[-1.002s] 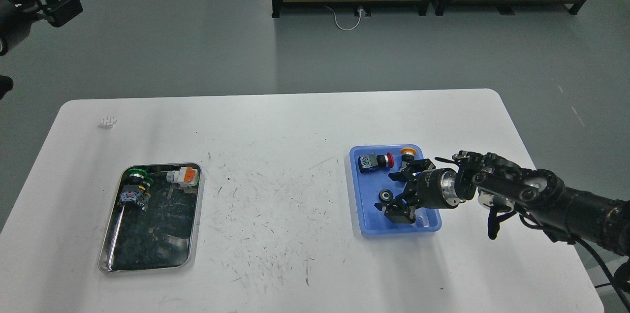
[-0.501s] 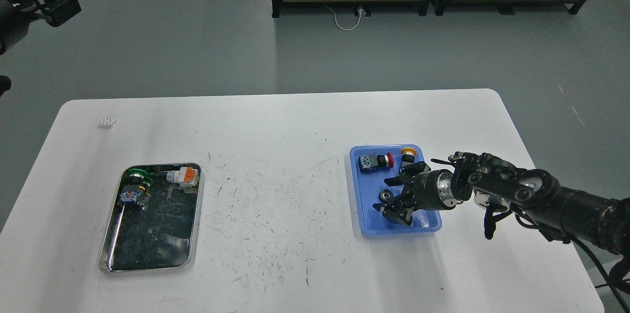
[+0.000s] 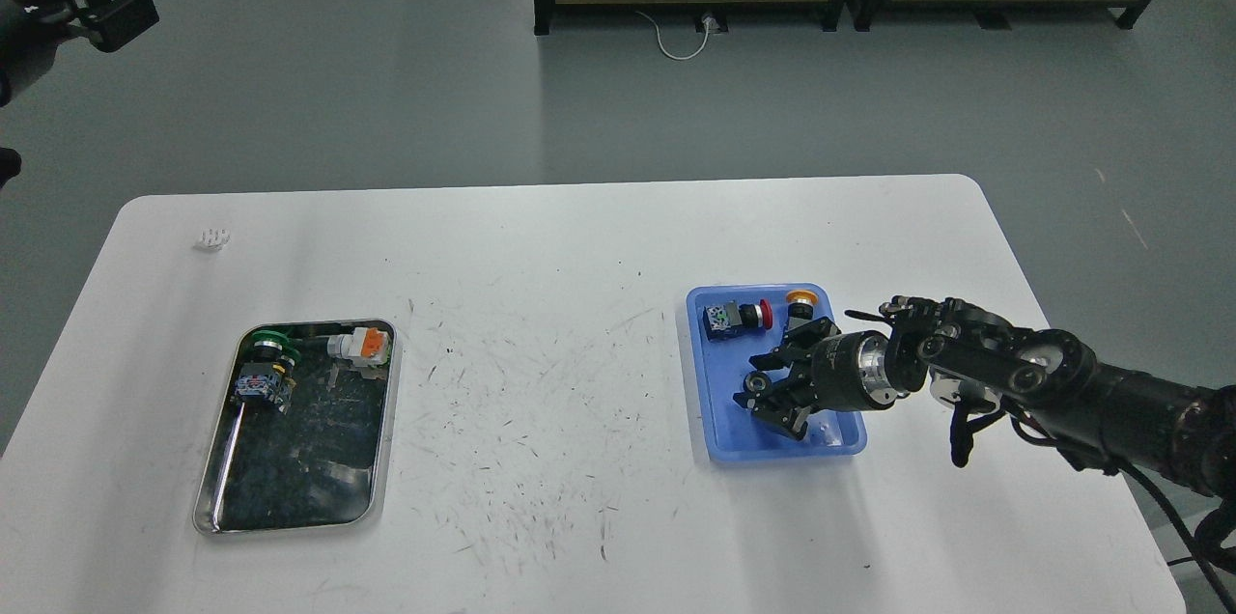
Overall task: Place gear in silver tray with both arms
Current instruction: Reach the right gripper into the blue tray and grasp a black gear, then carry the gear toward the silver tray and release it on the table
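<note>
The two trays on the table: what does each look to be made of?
The silver tray looks like polished metal: its raised rim is bright and mirror-like, and the bottom reflects darkly. The blue tray looks like moulded plastic, probably smooth: one even, saturated blue with soft rounded corners and only a dull sheen. Neither can be confirmed from looks alone.
</note>
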Tool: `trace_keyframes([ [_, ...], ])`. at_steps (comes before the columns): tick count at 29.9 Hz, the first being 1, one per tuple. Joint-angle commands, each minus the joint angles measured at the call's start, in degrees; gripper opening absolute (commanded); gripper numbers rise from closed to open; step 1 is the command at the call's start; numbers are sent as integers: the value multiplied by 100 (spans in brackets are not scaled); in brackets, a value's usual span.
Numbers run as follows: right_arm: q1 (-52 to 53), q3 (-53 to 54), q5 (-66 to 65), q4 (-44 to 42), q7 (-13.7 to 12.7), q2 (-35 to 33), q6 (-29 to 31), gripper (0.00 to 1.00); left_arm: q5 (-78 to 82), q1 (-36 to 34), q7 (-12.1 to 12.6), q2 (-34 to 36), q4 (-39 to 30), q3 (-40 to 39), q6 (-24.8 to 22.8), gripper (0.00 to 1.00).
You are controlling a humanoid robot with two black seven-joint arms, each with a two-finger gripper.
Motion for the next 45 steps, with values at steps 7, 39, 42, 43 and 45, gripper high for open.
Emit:
trace_keyframes([
  [7, -7, 8, -8, 0, -43, -7, 35, 40, -9, 0, 0, 26, 0, 9, 0, 98],
  [39, 1065, 88, 353, 88, -69, 555, 519, 31, 114, 18, 9, 53, 0, 9, 9, 98],
  [42, 1083, -124, 353, 88, -69, 748, 528, 31, 114, 18, 9, 53, 0, 9, 9, 98],
  [43, 1083, -194, 353, 105, -69, 827, 536, 31, 114, 18, 9, 53, 0, 9, 9, 98],
  [45, 1083, -335, 353, 105, -69, 968, 571, 31, 123, 18, 9, 53, 9, 9, 9, 98],
])
